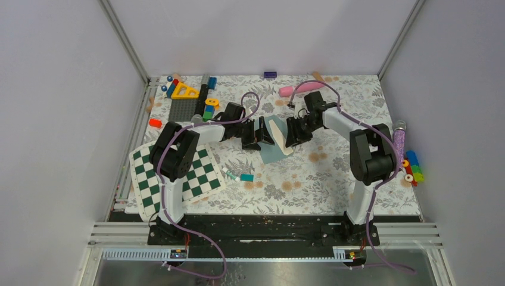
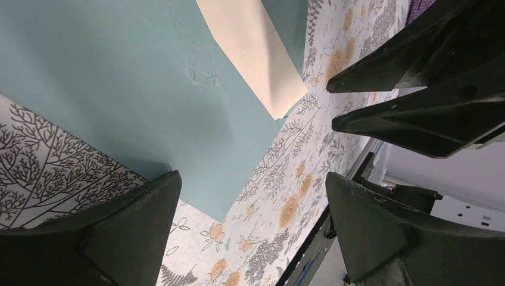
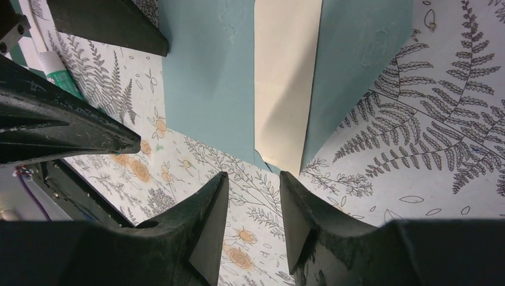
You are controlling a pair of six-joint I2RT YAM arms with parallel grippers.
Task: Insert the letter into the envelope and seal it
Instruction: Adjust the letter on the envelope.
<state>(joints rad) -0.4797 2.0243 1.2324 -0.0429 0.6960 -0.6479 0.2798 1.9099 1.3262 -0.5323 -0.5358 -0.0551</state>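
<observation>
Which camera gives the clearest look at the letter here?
The right wrist view: the letter runs as a long cream strip between teal envelope panels, its lower edge visible. The left wrist view shows only one corner of it, obliquely. The top external view shows only a tiny pale sliver.

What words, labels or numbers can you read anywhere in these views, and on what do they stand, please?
None can be read.
The white-and-green tube may carry print, but it is too small and blurred to tell.
The envelope and the letter show no writing.
</observation>
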